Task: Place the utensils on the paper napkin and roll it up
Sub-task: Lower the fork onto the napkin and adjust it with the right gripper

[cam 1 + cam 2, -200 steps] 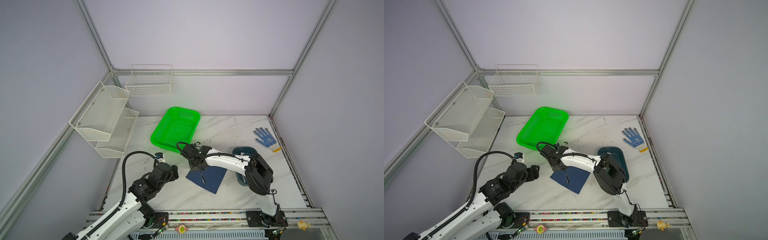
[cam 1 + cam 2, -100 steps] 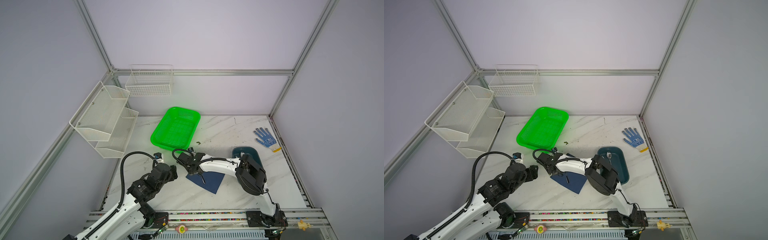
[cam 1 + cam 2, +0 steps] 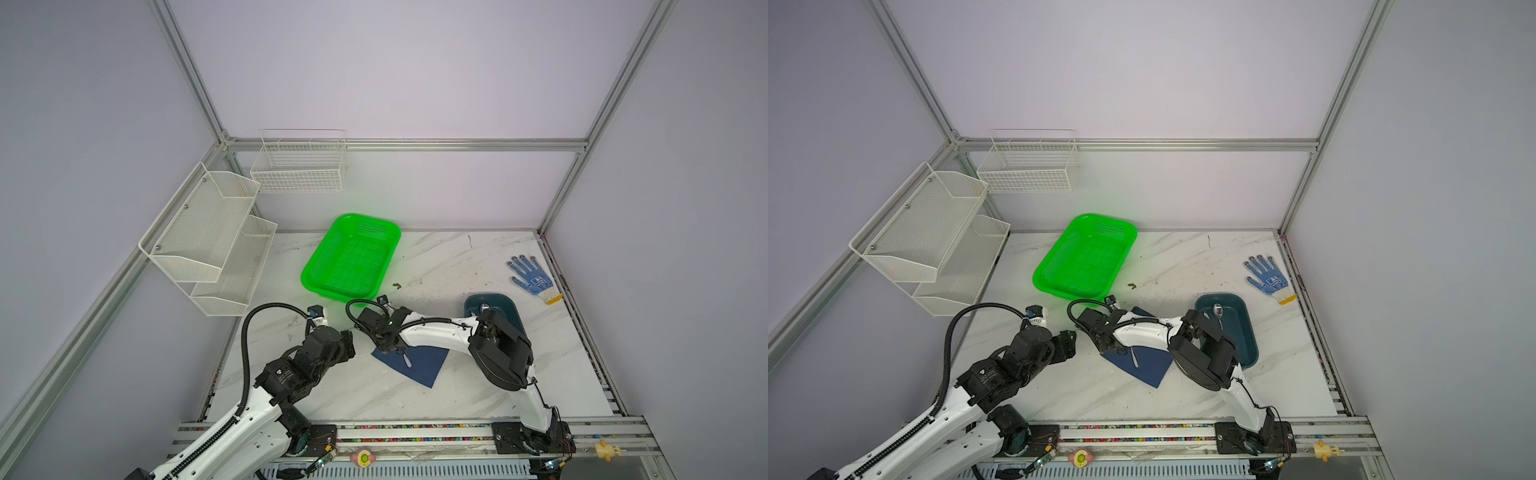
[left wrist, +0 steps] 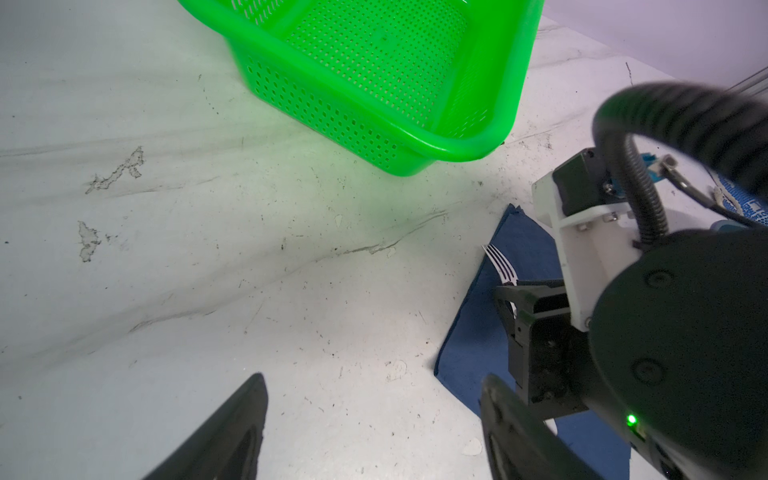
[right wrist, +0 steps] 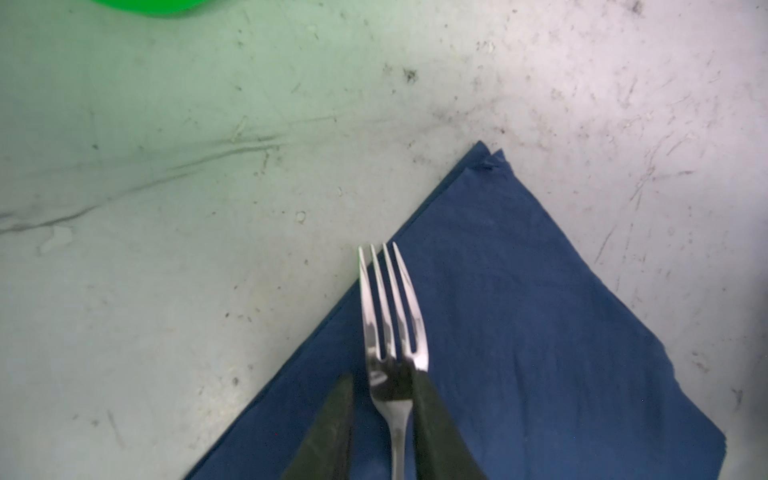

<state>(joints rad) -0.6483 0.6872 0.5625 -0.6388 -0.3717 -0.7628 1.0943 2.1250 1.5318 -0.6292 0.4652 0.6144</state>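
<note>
A dark navy paper napkin [image 3: 424, 363] [image 3: 1150, 365] lies flat on the marble table, near the front middle. A silver fork [image 5: 388, 316] [image 4: 500, 266] rests on it, its tines past the napkin's edge and its handle [image 3: 406, 358] toward the front. My right gripper [image 5: 381, 376] [image 3: 390, 347] straddles the fork's neck with jaws narrowly open: one finger touches it, and a slim gap shows on the other side. A spoon [image 3: 1217, 309] lies in the dark teal tray [image 3: 1241, 328]. My left gripper [image 4: 374, 378] [image 3: 349, 336] hovers open and empty over bare table, left of the napkin.
A green perforated basket [image 3: 309, 278] stands just behind both grippers. A blue-dotted white glove [image 3: 532, 278] lies at the far right. White wire racks [image 3: 208, 232] hang on the left wall. The right arm's elbow [image 3: 498, 353] stands over the tray's front end.
The right arm's elbow swung left, uncovering more of the teal tray. Its gripper shifted slightly toward the front-left along the fork. The left arm barely moved.
</note>
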